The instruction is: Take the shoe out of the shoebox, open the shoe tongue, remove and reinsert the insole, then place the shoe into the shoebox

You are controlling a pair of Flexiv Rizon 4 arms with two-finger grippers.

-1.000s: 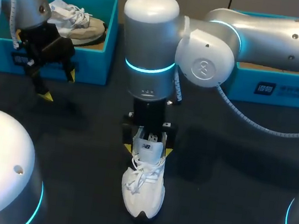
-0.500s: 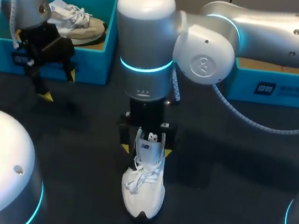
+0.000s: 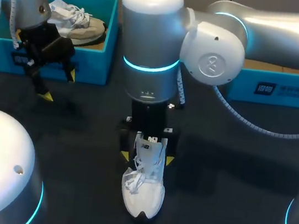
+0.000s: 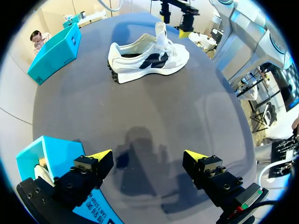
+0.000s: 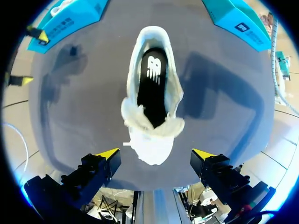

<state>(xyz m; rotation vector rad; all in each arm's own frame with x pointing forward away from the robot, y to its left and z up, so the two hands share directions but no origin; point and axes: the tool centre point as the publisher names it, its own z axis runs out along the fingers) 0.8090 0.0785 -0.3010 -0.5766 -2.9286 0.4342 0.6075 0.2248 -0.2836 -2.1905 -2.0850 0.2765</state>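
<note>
A white shoe [image 3: 143, 188] stands on the dark table, toe toward the front edge, also seen side-on in the left wrist view [image 4: 149, 57]. Its tongue [image 5: 152, 135] is lifted, and the black insole [image 5: 152, 84] lies inside. My right gripper [image 3: 147, 157] hangs open just over the shoe's opening, the yellow tips on either side without touching it [image 5: 155, 154]. My left gripper [image 3: 57, 85] is open and empty above bare table in front of the blue shoebox [image 3: 99, 55], well away from the shoe [image 4: 147, 156].
A second, beige-soled shoe [image 3: 78, 21] lies in the blue shoebox at the back left. Another blue box [image 3: 276, 85] sits at the back right under my right arm. A corner of the shoebox [image 4: 39, 156] is beside my left finger.
My right gripper has shifted slightly toward the shoe's toe and higher over the opening, and the tongue stands a little more upright. The left arm has stayed still.
</note>
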